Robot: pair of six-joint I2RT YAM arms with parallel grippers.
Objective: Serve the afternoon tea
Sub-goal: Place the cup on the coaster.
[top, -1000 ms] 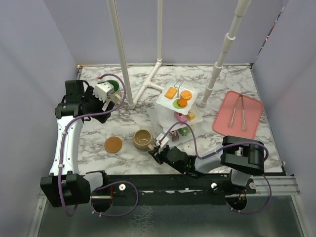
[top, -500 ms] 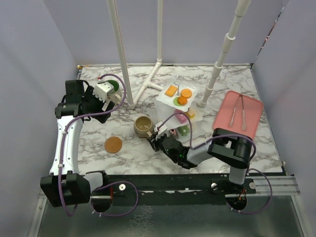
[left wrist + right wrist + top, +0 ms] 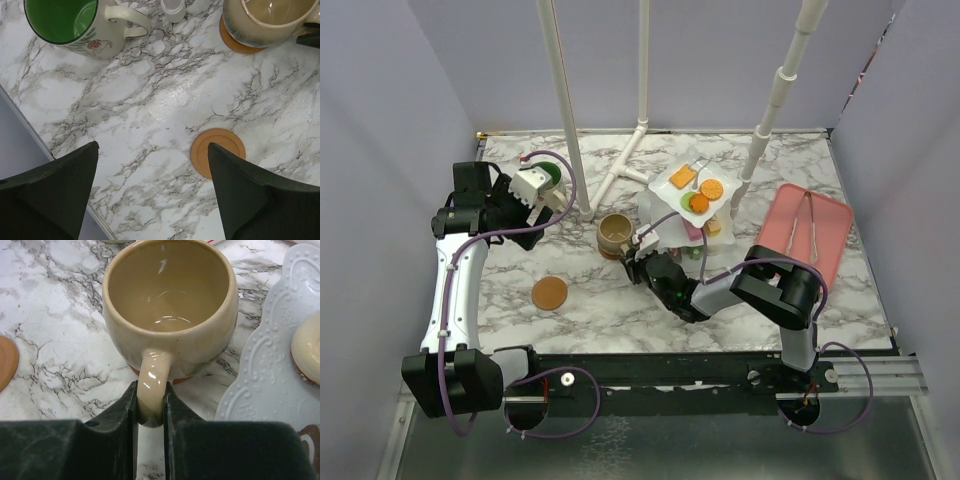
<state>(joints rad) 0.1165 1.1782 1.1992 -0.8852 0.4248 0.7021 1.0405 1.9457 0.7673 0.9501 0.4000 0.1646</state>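
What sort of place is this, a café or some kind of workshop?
Most likely a robotics test booth, not a café: robot arms bolted to a marble-patterned table, plain walls closing it in, and toy pastries on a tiered stand.

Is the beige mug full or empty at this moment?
Empty. The right wrist view looks into the beige mug and shows its bare glazed bottom, no liquid. The right gripper pinches its handle.

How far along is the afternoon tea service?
Done: the white tiered stand carries toy pastries. In hand: right gripper pinches the glossy beige mug by its handle, mug on a round brown coaster. Left: green-lined mug stands off the bare second coaster; left gripper open.
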